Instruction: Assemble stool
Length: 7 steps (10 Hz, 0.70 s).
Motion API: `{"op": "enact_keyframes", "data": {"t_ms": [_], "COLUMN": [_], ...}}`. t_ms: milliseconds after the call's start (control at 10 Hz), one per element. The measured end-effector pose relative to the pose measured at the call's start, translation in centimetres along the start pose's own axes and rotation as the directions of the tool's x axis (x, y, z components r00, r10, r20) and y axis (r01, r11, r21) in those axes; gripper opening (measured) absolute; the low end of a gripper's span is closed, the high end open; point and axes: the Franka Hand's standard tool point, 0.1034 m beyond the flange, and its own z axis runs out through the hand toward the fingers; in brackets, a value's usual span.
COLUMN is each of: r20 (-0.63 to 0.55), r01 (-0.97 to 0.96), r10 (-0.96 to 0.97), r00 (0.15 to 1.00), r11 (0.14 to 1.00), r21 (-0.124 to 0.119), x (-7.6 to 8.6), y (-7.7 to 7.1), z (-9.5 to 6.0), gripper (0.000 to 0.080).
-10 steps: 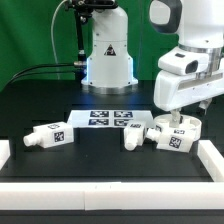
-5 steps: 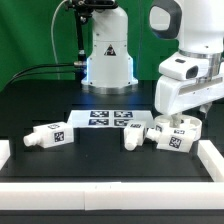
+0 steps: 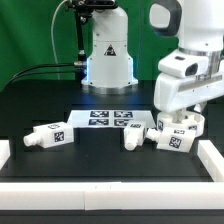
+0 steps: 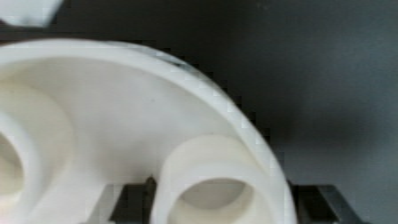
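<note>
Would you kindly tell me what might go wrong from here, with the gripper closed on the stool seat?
The gripper pinches only the curved rim and one round socket of the seat, so it may tilt or slip when lifted. A tagged leg lies right beside the gripper in the exterior view; a swinging seat might knock it.

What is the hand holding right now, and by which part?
The round stool seat. The hand is shut on its edge, with one round socket sitting between the fingers.
</note>
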Motion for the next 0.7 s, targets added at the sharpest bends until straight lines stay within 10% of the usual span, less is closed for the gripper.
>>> {"op": "enact_keyframes", "data": {"t_ms": [300,700], "r20": [-0.002,-0.022], "r01": [0.089,0.16], "r10": [-0.089,-0.161], "r00": [0.996,0.987], "r11": [0.996,0.987], "r21": [-0.03,-0.031], "x": [0.2,0.5], "y": [2.9,3.6], "z": [-5.2,-4.7], "gripper": [0.0324,0.0324]}}
